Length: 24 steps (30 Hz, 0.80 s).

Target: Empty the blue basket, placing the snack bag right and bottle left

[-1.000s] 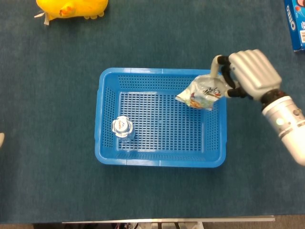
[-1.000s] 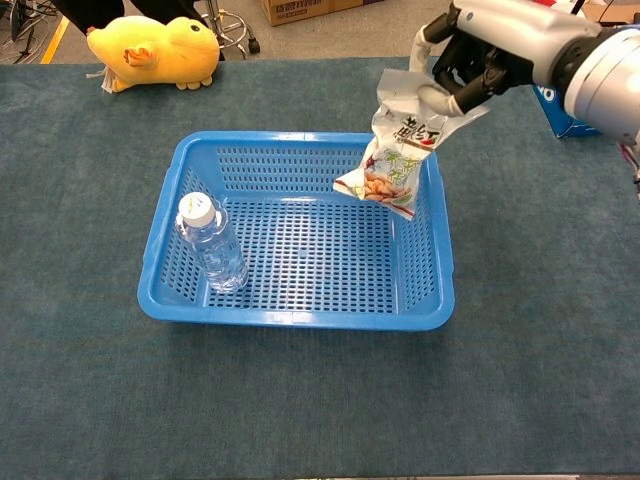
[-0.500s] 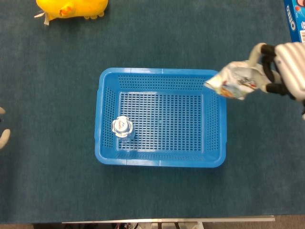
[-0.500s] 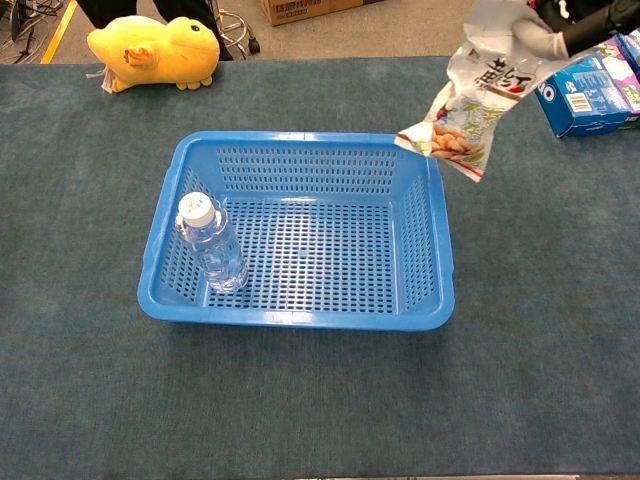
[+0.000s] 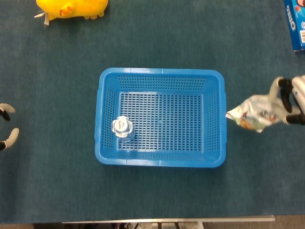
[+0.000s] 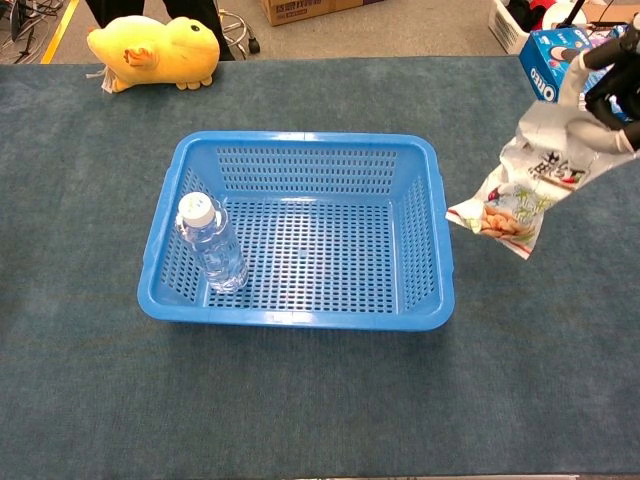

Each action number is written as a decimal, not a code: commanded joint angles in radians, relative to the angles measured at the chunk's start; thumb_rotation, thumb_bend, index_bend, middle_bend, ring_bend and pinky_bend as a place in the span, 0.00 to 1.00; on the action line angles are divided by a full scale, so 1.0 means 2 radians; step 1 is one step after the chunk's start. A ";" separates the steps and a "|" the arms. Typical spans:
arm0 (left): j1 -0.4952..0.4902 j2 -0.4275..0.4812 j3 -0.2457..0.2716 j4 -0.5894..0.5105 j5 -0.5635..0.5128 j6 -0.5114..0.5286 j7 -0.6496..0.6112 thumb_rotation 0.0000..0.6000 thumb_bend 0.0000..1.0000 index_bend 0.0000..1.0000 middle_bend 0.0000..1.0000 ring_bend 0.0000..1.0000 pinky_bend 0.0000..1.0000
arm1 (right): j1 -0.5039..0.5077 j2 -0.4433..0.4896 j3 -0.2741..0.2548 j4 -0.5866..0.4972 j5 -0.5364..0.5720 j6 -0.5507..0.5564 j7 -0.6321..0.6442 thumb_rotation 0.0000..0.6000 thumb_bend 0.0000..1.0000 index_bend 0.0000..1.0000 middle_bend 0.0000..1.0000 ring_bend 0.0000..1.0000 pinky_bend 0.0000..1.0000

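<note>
The tabletop, covered in dark teal carpet-like cloth, carries a blue perforated plastic basket near its middle. A yellow plush duck lies by the far left corner, and a blue cardboard biscuit box by the far right corner. The crumpled white foil snack bag hangs outside the basket, just beyond its right wall, pinched at the top by the right hand. A clear plastic water bottle with a white cap stands upright in the basket's front left corner. At the tabletop's left edge the left hand shows only fingers, spread and holding nothing.
</note>
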 commanded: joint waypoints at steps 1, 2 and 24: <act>0.000 0.000 0.000 -0.001 -0.001 0.000 0.001 1.00 0.26 0.38 0.50 0.27 0.43 | -0.003 0.028 -0.018 0.002 -0.006 -0.042 0.003 1.00 0.08 0.51 0.55 0.71 0.89; -0.001 0.000 0.000 -0.002 -0.001 0.000 0.002 1.00 0.26 0.38 0.50 0.27 0.43 | -0.003 0.032 -0.020 0.003 -0.007 -0.048 0.001 1.00 0.04 0.44 0.51 0.69 0.88; -0.026 0.029 -0.008 -0.071 0.039 0.005 -0.035 1.00 0.26 0.38 0.40 0.27 0.43 | -0.057 -0.030 0.037 0.082 -0.063 0.052 0.053 1.00 0.00 0.15 0.29 0.36 0.63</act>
